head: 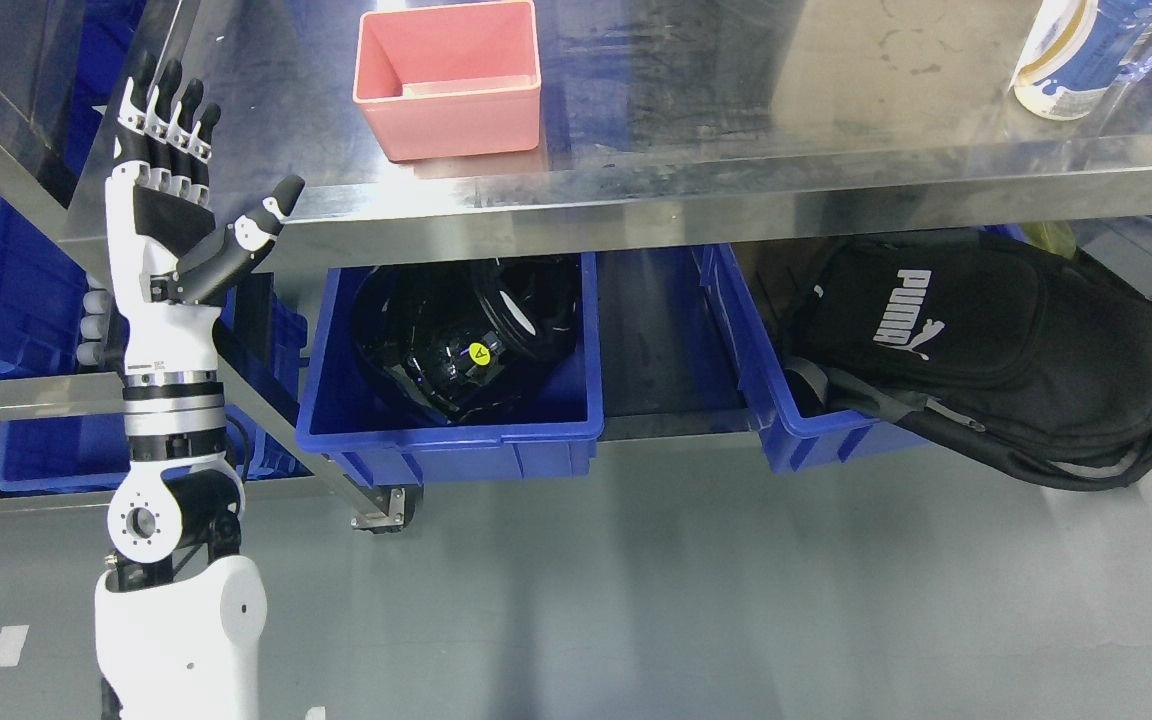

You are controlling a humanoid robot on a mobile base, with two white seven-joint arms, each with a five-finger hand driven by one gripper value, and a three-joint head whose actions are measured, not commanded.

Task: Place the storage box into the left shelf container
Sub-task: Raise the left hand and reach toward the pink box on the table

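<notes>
My left hand (pixel 171 190) stands at the far left, raised upright with the four fingers (pixel 168 105) straight and close together and the thumb splayed out toward the right. It is wide open and holds nothing. My right hand does not show at all, so the left is the one placed for this job.

From that hand the pink storage box (pixel 448 78) lies to the right and a little farther back, resting on the top steel shelf (pixel 736 175), well apart from my fingers. It sits open side up and looks empty, its longer side running roughly left to right along the shelf, so I judge that I must reach across and close on its near or left wall.

Below it, on the lower level, is the blue left shelf container (pixel 451 425), which already holds a black helmet (pixel 466 335). Farther right, another blue bin (pixel 766 400) carries a black backpack (pixel 986 350), and at the far right a white bottle (pixel 1061 55) stands on top.
</notes>
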